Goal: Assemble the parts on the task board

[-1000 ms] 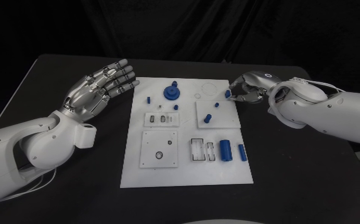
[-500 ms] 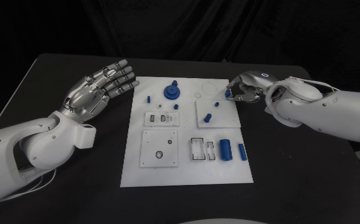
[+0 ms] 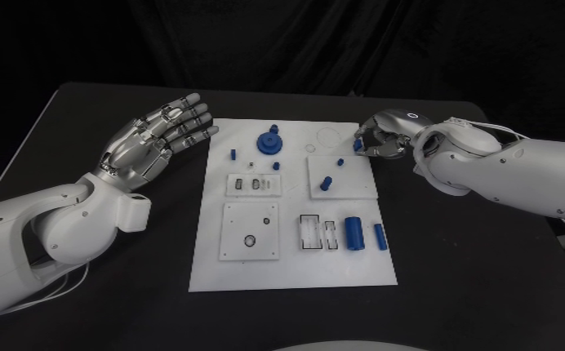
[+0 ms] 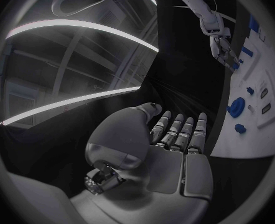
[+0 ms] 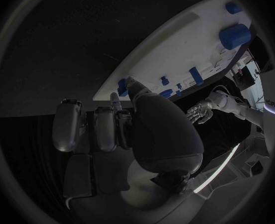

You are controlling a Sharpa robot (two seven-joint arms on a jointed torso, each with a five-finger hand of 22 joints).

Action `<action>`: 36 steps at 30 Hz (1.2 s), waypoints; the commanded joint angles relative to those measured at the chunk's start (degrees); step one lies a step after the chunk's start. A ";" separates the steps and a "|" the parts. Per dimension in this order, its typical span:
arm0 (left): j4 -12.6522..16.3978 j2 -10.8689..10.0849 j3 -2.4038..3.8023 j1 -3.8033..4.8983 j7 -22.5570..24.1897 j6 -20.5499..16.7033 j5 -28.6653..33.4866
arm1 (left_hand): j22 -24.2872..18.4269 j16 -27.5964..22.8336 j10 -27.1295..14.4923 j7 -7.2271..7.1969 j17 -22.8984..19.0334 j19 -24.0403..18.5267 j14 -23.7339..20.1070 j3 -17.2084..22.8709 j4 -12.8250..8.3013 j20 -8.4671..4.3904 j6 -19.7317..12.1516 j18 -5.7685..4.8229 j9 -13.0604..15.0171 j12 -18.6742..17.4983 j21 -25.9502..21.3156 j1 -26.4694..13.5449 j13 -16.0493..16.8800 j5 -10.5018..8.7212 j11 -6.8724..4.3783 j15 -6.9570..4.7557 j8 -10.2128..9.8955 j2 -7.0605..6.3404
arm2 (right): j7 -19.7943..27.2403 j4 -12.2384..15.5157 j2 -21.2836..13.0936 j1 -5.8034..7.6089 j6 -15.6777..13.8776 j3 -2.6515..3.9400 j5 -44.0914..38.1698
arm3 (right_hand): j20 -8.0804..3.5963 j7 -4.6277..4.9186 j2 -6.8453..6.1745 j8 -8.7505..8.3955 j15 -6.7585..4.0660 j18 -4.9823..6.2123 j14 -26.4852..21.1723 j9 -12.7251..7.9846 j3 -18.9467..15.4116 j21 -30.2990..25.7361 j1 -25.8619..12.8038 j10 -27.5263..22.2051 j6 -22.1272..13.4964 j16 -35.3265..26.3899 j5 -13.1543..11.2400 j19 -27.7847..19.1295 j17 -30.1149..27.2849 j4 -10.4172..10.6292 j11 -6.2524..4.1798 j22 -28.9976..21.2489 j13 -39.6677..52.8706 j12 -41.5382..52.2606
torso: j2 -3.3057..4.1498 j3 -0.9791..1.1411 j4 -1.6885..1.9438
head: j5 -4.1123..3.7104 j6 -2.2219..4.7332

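Note:
The white task board (image 3: pixel 295 273) lies in the middle of the black table. On it are a blue gear (image 3: pixel 269 144), small blue pegs (image 3: pixel 328 181), a blue cylinder (image 3: pixel 353 233) and a blue bar (image 3: pixel 380 237). My right hand (image 3: pixel 379 136) hovers at the board's far right corner and pinches a small blue part (image 3: pixel 358 146) between thumb and fingertips. The right wrist view shows that part (image 5: pixel 121 87) at the fingertips, over the board's edge (image 5: pixel 175 50). My left hand (image 3: pixel 159 143) is raised to the left of the board, palm sideways, fingers spread and holding nothing.
White sub-plates with slots sit on the board: one at the near left (image 3: pixel 251 233) and one at the right middle (image 3: pixel 341 178). Black table (image 3: pixel 106 114) surrounds the board. The left wrist view shows the gear (image 4: pixel 236 107) and my right hand (image 4: pixel 223 50).
My right hand has shifted slightly left and farther away with the small blue part still pinched. The left hand has not moved.

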 commanded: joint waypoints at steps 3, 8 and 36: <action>-0.03 0.14 0.04 -0.15 2.83 1.17 0.15 | -0.10 0.10 0.00 0.37 -0.03 -0.50 -0.49 0.50 0.04 0.09 -0.14 -0.46 0.07 0.40 -0.23 -0.73 0.09 -0.02 0.48 -0.05 0.20 -0.11 | -0.35 -0.20 0.34 -0.17 0.43 0.03 -0.10 | 0.12 -0.03 0.15 0.63 0.20 1.02 3.39 0.46 -0.04 -0.44 0.68 0.03 1.65 -0.38 0.45 -0.31 5.83 -0.09 0.35 3.36 7.29 -0.25 | -0.01 0.01 0.01 | 0.00 -0.09; -0.08 0.13 0.04 -0.21 2.69 1.24 0.15 | -0.10 0.10 0.00 0.37 -0.03 -0.50 -0.49 0.50 0.04 0.09 -0.14 -0.46 0.07 0.40 -0.23 -0.73 0.09 -0.02 0.48 -0.05 0.20 -0.11 | -0.16 -0.34 0.61 -0.18 0.15 0.04 -0.10 | 0.12 -0.03 0.16 1.02 0.21 1.01 3.40 0.84 -0.15 -0.50 0.69 0.02 2.61 -0.42 0.48 -0.26 5.81 0.02 0.36 3.39 7.29 -0.25 | 0.00 0.00 0.04 | 0.00 -0.13; -0.29 0.07 0.04 -0.46 1.62 1.34 0.15 | -0.12 0.14 0.02 0.45 -0.02 -0.54 -0.53 0.67 0.08 0.08 -0.09 -0.48 0.08 0.50 -0.25 -0.82 0.10 -0.07 0.53 -0.04 0.22 -0.16 | -1.40 8.35 -1.82 1.79 -9.63 0.26 -7.41 | -0.07 -1.47 1.81 6.94 0.04 1.19 3.16 9.40 0.48 -1.89 4.50 -0.37 11.33 -2.11 1.39 -0.31 4.56 -2.16 0.21 3.20 6.80 -0.72 | 0.02 0.05 -0.04 | 0.67 -0.09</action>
